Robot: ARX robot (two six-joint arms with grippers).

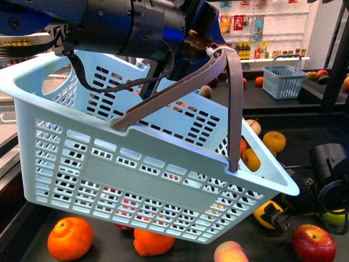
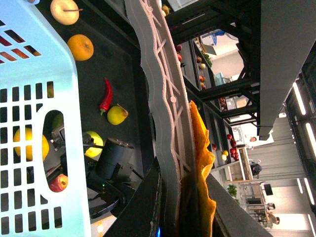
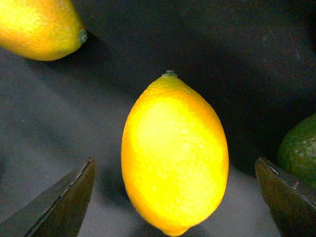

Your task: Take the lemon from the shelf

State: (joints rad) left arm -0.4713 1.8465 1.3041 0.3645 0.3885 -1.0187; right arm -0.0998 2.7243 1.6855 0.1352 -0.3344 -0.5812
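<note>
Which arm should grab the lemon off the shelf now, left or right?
Right. The right gripper is open, its fingers either side of the dimpled bright yellow oval lemon on the black shelf tray. The left gripper is holding the pale blue plastic basket by its grey handle.

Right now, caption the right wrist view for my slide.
Open right pincer straddles a lemon lying on the black shelf tray.

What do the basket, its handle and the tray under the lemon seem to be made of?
Basket: pale blue plastic, slightly glossy; its slotted walls look moulded in one piece.
Handle: grey-brown plastic, duller, with moulded ribs in the left wrist view.
Tray under the lemon: black and matte; painted metal or a mat, the look leaves it open.
</note>
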